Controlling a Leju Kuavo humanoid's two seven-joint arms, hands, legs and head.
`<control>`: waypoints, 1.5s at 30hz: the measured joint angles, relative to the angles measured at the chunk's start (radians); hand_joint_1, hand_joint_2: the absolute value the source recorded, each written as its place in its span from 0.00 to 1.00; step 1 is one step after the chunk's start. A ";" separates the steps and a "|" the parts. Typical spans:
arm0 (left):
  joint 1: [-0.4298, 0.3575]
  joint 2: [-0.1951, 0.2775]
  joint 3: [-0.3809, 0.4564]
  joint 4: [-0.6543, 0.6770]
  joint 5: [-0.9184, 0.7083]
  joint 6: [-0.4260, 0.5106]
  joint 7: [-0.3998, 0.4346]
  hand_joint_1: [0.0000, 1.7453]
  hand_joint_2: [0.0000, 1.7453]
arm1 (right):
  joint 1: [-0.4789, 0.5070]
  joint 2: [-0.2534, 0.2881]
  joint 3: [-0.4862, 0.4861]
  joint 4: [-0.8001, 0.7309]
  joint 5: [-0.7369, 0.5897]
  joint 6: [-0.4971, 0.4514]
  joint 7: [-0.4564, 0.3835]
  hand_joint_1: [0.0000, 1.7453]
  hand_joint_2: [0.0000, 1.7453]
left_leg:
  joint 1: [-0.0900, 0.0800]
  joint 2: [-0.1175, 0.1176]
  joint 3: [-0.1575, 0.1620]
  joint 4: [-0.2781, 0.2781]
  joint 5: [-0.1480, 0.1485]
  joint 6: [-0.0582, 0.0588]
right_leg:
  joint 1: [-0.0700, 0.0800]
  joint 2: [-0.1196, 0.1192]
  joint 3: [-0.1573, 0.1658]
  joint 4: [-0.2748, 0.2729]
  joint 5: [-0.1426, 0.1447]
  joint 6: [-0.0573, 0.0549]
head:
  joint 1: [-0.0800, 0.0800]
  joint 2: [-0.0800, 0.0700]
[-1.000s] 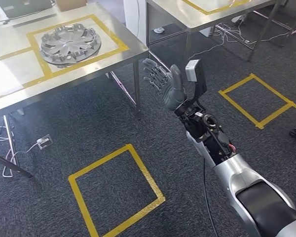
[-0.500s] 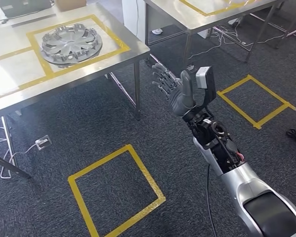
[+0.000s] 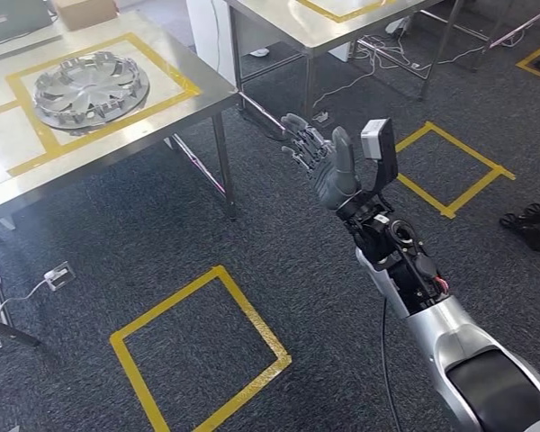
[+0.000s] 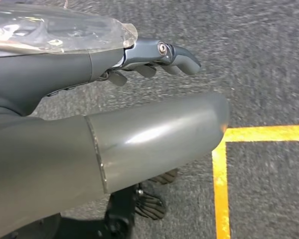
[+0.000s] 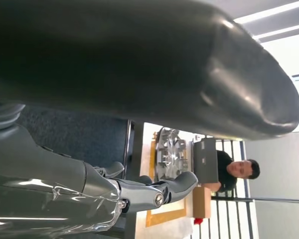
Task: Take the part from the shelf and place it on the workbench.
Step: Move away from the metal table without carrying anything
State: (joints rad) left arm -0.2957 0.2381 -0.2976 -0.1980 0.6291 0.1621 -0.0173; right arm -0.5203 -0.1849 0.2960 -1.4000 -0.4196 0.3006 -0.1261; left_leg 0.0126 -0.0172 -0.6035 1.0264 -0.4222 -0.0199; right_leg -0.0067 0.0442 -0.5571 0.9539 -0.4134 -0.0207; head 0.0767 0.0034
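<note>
Item 1, nearest: my right hand [image 3: 325,162], raised in front of me over dark carpet. Fingers [image 3: 301,139] spread apart, thumb up, nothing held. In the right wrist view the thumb [image 5: 201,74] looms large and the fingers [image 5: 155,191] lie extended.

Item 2: my left hand [image 4: 102,129], hanging low over the carpet beside a yellow tape line [image 4: 220,184]. Thumb [image 4: 155,137] and several grey fingers [image 4: 167,52] show; nothing is seen in it, but how far it is spread I cannot tell.

Item 3: yellow tape square [image 3: 199,351] on the floor ahead, nothing inside it. A second tape square [image 3: 451,166] lies beyond my right hand, nothing inside it either.

Item 4: steel workbench [image 3: 152,112], marked with a yellow tape frame [image 3: 179,85]. Contents of the frame: one silver wheel cover [image 3: 91,85], lying flat and wholly within the tape. This is the part; I judge the placing done.

Item 5, farthest: second steel table [image 3: 308,27]; cables [image 3: 369,54] on the floor beneath it. A cardboard box [image 3: 84,11] stands at the workbench's far edge.

Hazards, as I judge them: my outstretched right arm could clip the workbench corner or leg [image 3: 223,166] if I turn toward it. A knock to the bench might shift the wheel cover off its frame. Loose cables could snag a foot if I walk that way.
</note>
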 joint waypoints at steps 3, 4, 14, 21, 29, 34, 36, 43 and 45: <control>-0.006 0.001 -0.001 0.000 -0.001 0.000 0.000 0.00 0.00 | -0.002 0.000 -0.006 0.000 0.001 0.006 0.001 0.00 0.00 | -0.005 -0.010 0.033 -0.074 0.013 0.010 | 0.001 0.016 -0.008 0.000 0.003 0.015 | 0.000 0.000; -0.006 0.000 -0.001 0.000 0.000 0.000 0.000 0.00 0.00 | -0.003 0.000 -0.009 0.000 0.001 0.008 0.001 0.00 0.00 | -0.004 -0.005 0.034 -0.075 0.014 0.015 | 0.001 0.020 -0.009 -0.001 0.004 0.021 | 0.001 0.000; -0.009 -0.007 -0.001 0.000 0.000 0.000 0.001 0.00 0.00 | -0.010 0.000 -0.023 0.008 0.023 0.013 -0.012 0.00 0.00 | 0.003 0.053 0.046 -0.084 0.014 0.032 | -0.009 -0.053 -0.084 0.171 -0.051 0.047 | 0.017 0.000; -0.010 -0.006 -0.001 0.000 0.003 -0.001 0.001 0.00 0.00 | -0.019 0.000 -0.027 0.016 0.041 0.023 -0.022 0.00 0.00 | -0.003 0.069 0.034 -0.054 -0.010 -0.003 | -0.001 -0.061 -0.007 0.007 -0.006 0.015 | 0.011 0.000; 0.000 -0.003 -0.001 0.000 0.011 -0.002 0.001 0.00 0.00 | -0.013 0.003 -0.027 0.023 0.052 0.038 -0.023 0.00 0.00 | 0.000 0.015 -0.057 0.119 -0.053 -0.003 | -0.001 -0.003 -0.010 0.004 0.002 0.000 | 0.002 0.000; -0.005 0.003 -0.001 0.000 0.011 -0.002 0.001 0.00 0.00 | -0.015 0.004 -0.028 0.025 0.052 0.040 -0.023 0.00 0.00 | -0.006 -0.010 0.033 -0.074 0.014 0.014 | -0.001 0.029 -0.016 0.003 0.007 0.019 | 0.000 0.000; -0.006 0.002 -0.001 0.000 0.011 -0.002 0.001 0.00 0.00 | -0.016 0.004 -0.033 0.026 0.052 0.040 -0.023 0.00 0.00 | -0.002 0.003 0.038 -0.083 0.018 0.024 | 0.000 0.025 -0.023 0.011 -0.001 0.030 | 0.001 0.000; 0.002 -0.001 -0.001 0.000 0.017 -0.002 -0.003 0.00 0.00 | 0.006 0.005 -0.044 0.026 0.058 0.032 -0.020 0.00 0.00 | 0.001 0.040 0.044 -0.089 0.019 0.035 | -0.008 -0.037 -0.140 0.284 -0.110 0.050 | 0.016 0.000; 0.003 -0.001 -0.001 0.000 0.017 -0.002 -0.004 0.00 0.00 | 0.008 0.006 -0.045 0.023 0.059 0.030 -0.018 0.00 0.00 | 0.001 0.048 0.047 -0.085 0.014 0.029 | -0.009 -0.054 -0.071 0.144 -0.045 0.050 | 0.019 0.000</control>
State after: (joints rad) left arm -0.2925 0.2367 -0.2987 -0.1980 0.6464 0.1599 -0.0218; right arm -0.5121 -0.1794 0.2506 -1.3769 -0.3605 0.3306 -0.1437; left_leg 0.0139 0.0304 -0.5568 0.9417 -0.4082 0.0088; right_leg -0.0161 -0.0095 -0.6279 1.0977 -0.4581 0.0293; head 0.0953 0.0034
